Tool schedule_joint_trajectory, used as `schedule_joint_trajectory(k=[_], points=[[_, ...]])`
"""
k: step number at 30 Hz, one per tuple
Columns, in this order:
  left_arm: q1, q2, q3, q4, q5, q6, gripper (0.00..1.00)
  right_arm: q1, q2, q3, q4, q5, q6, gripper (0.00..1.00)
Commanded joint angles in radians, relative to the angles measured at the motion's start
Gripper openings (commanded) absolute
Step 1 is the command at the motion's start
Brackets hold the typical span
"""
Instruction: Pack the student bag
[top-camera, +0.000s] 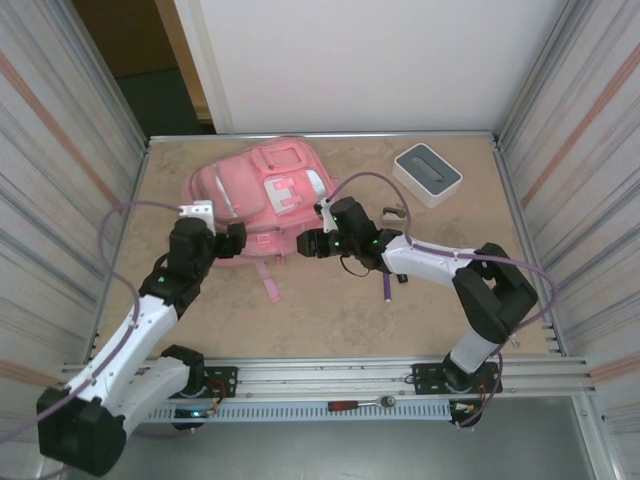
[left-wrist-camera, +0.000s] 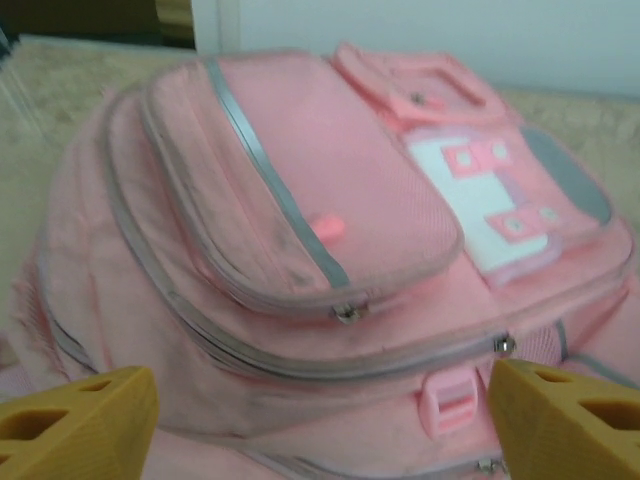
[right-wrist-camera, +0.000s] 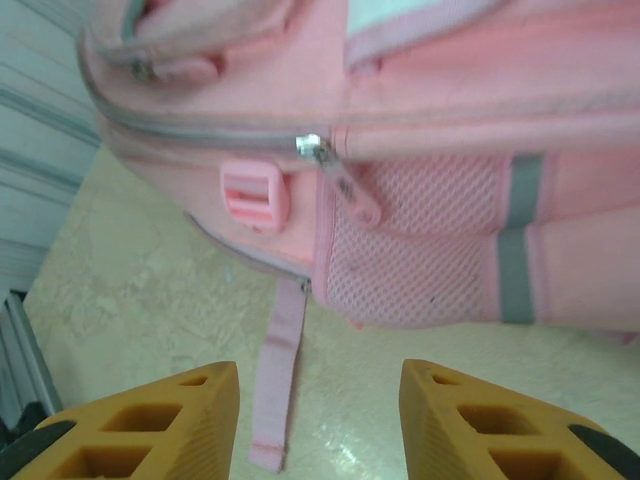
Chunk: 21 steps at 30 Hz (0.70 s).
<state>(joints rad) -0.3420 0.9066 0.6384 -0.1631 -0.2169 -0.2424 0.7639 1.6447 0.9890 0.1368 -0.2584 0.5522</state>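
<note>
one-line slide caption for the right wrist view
Open right gripper facing the soft pink fabric backpack, its pink strap trailing on the beige table.

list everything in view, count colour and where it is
student bag: one, pink with a white patch, lying left of centre on the table
box: one, white and grey, far right of the table
pen-like stick: one, purple, on the table beside the right arm
small dark item: one, too small to name, between bag and box
red-handled tool: one, on the near rail
table: one, tan
left gripper: one, yellow-orange fingers, open, at the bag's near left edge
right gripper: one, yellow-orange fingers, open, at the bag's near right corner
</note>
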Motion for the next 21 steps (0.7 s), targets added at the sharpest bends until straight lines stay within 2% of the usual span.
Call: schedule_joint_trajectory(k=[1, 4, 8, 13, 19, 21], points=[[-0.049, 0.116, 0.089, -0.094, -0.132, -0.018, 0.89, -0.004, -0.013, 0.024, -0.007, 0.034, -0.097, 0.48], [-0.082, 0.247, 0.163, -0.103, -0.205, -0.002, 0.98, -0.024, 0.055, 0.080, 0.001, 0.013, -0.119, 0.50], [-0.107, 0.405, 0.252, -0.120, -0.315, 0.020, 0.99, -0.050, 0.147, 0.097, 0.067, -0.032, -0.082, 0.51], [-0.109, 0.546, 0.330, -0.121, -0.375, 0.048, 0.99, -0.052, 0.216, 0.097, 0.086, -0.049, -0.067, 0.51], [-0.106, 0.614, 0.363, -0.122, -0.471, 0.064, 0.98, -0.059, 0.246, 0.075, 0.084, -0.036, -0.054, 0.51], [-0.099, 0.603, 0.352, -0.119, -0.467, 0.064, 0.95, -0.063, 0.248, 0.070, 0.071, -0.027, -0.057, 0.51]])
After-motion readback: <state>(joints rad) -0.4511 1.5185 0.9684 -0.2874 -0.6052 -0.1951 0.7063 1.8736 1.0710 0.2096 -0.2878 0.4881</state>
